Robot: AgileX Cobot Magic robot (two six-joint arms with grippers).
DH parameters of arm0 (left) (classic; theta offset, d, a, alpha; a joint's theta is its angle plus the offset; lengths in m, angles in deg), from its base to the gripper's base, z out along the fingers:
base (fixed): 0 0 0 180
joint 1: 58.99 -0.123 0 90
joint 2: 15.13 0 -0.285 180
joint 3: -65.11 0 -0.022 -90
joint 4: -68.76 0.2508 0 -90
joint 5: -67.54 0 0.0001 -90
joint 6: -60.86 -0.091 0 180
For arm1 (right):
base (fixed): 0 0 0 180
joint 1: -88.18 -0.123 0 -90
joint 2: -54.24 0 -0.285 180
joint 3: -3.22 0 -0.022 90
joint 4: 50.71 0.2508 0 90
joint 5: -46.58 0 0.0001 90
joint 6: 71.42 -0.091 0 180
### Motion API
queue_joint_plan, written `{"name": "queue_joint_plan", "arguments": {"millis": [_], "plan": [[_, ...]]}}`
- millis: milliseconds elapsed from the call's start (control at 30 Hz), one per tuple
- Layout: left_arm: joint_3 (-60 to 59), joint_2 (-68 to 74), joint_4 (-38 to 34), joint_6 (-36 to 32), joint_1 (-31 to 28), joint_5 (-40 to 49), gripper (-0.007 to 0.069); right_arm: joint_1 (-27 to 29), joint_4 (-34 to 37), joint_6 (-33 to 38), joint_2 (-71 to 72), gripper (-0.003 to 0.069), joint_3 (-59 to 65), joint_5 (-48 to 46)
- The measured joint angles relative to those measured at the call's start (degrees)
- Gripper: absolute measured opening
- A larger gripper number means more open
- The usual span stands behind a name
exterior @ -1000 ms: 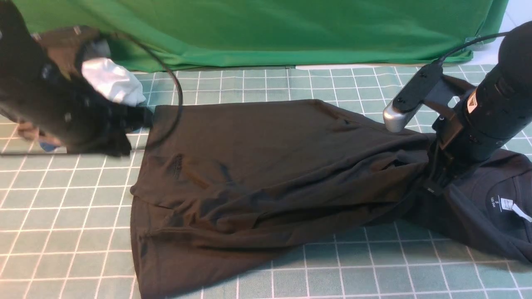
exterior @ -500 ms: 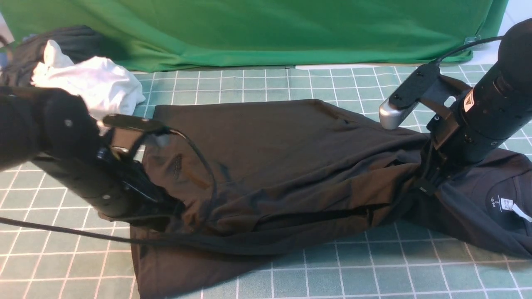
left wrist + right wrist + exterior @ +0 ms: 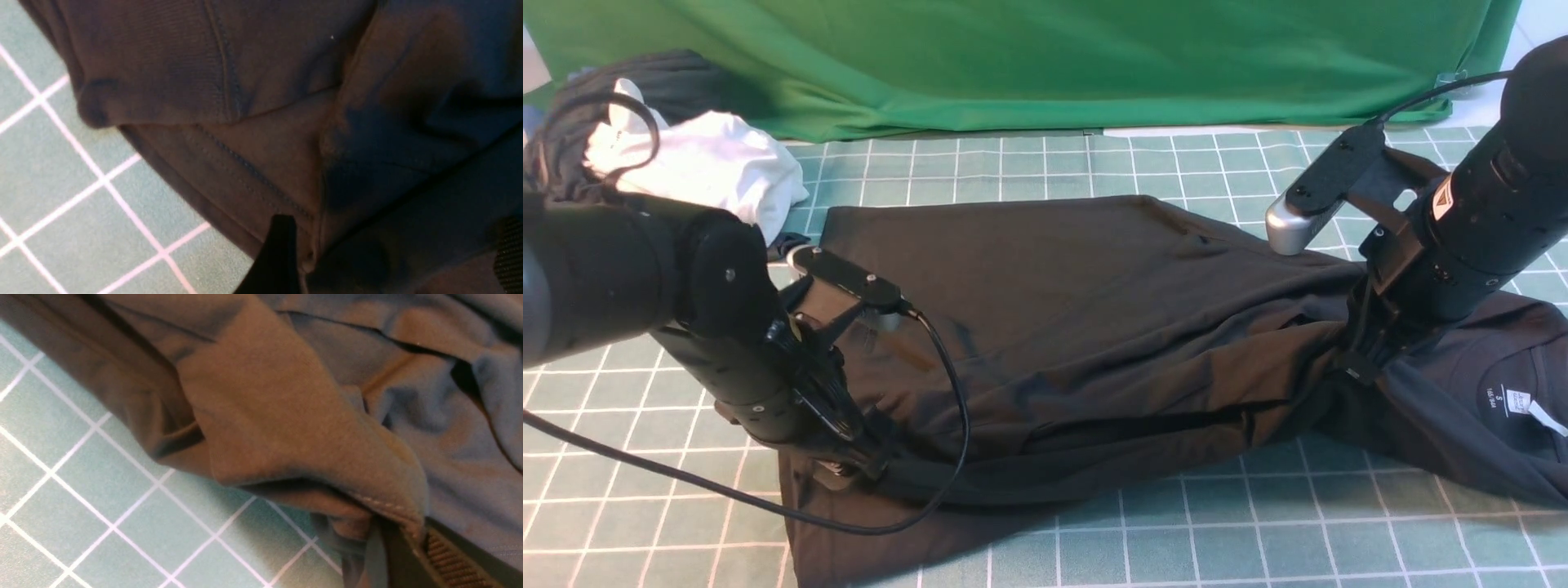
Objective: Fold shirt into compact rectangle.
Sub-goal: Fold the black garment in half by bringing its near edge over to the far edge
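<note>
The black shirt (image 3: 1094,327) lies spread across the gridded mat, with its white neck label (image 3: 1517,402) at the right. My left gripper (image 3: 854,465) is down on the shirt's near-left folds. In the left wrist view its fingers (image 3: 278,253) stand wide apart, and the left gripper (image 3: 392,261) is open over the stitched hem (image 3: 245,171). My right gripper (image 3: 1364,366) is shut on a bunched fold of the shirt near the collar. The right wrist view shows the right gripper (image 3: 412,547) pinching the hem against its ribbed pad (image 3: 449,559).
A white garment (image 3: 711,167) and a dark clothes bundle (image 3: 670,77) sit at the back left. A green cloth (image 3: 1045,57) hangs along the far edge. The left arm's black cable (image 3: 952,392) loops over the shirt. The green gridded mat (image 3: 1258,531) shows in front.
My left arm swung from the back left down onto the shirt's near-left fold, and its jaws opened. The right gripper kept its hold and barely shifted.
</note>
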Motion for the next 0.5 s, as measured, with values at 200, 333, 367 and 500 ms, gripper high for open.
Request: {"name": "queue_joint_plan", "arguments": {"millis": [200,333,367,500], "plan": [[0.00,1.99,0.00,-0.28,0.00,2.00,0.0537,0.00,0.00,0.07,0.00,0.0034,0.00,0.10],[0.00,2.30,0.00,-3.10,0.00,2.19,0.0440,0.00,0.11,0.08,0.00,0.0034,0.00,0.10],[0.00,2.30,-0.08,-3.27,0.00,2.25,0.0410,0.00,0.11,0.08,0.00,0.0034,0.00,0.10],[0.00,2.30,-1.00,-3.61,0.00,3.37,0.0190,0.00,0.23,0.08,0.00,0.0034,0.00,0.10]]}}
